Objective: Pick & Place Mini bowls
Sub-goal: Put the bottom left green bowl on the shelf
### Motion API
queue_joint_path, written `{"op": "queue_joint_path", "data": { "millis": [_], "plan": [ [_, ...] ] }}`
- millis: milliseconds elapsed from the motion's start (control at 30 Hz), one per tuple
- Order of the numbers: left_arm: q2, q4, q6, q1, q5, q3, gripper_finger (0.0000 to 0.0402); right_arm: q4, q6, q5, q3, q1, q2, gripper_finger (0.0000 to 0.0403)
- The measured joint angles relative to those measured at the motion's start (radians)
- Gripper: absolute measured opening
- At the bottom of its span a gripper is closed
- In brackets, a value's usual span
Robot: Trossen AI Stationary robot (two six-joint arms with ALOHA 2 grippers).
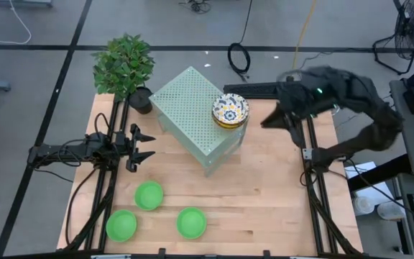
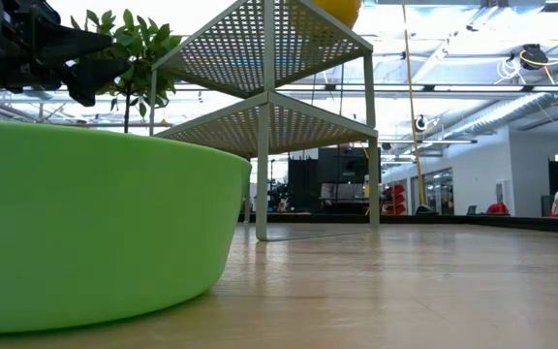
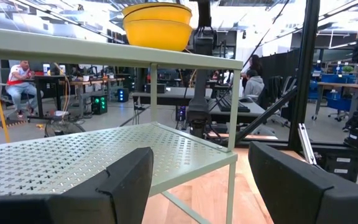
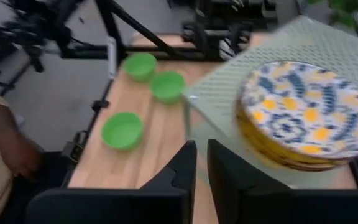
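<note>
Three plain green mini bowls [image 1: 149, 195] rest on the wooden table [image 1: 264, 194] near its 7 o'clock edge, close together but apart. Floral mini bowls [image 1: 230, 111], white with blue and yellow, sit stacked at the 3 o'clock corner of the pale green perforated shelf [image 1: 189, 108]; the stack's count cannot be told. Right gripper [image 1: 266, 122] hangs just beside that stack, at its 3 o'clock, fingers [image 4: 182, 168] nearly together and empty. Left gripper [image 1: 148, 144] waits at the table's 9 o'clock side, fingers spread apart. Potted plant [image 1: 125, 66] stands at 11 o'clock.
</note>
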Motion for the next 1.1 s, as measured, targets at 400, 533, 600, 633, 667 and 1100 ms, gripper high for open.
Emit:
{"op": "queue_joint_path", "data": {
  "millis": [400, 533, 600, 633, 667, 1100],
  "plan": [
    [0.0, 0.0, 0.0, 0.0, 0.0, 0.0, 0.0269, 0.815, 0.107, 0.001, -1.115, 0.088, -0.639, 0.0002],
    [0.0, 0.0, 0.0, 0.0, 0.0, 0.0, 0.0269, 1.066, 0.142, 0.003, -1.416, 0.088, -0.786, 0.0001],
    [0.0, 0.0, 0.0, 0.0, 0.0, 0.0, 0.0269, 1.147, 0.144, 0.003, -1.516, 0.088, -0.839, 0.0001],
    [0.0, 0.0, 0.0, 0.0, 0.0, 0.0, 0.0269, 1.171, 0.144, 0.002, -1.553, 0.088, -0.863, 0.0001],
    [0.0, 0.0, 0.0, 0.0, 0.0, 0.0, 0.0269, 1.183, 0.144, 0.002, -1.582, 0.088, -0.885, 0.0],
    [0.0, 0.0, 0.0, 0.0, 0.0, 0.0, 0.0269, 1.384, 0.139, 0.002, -1.853, 0.088, -1.026, 0.0]
  ]
}}
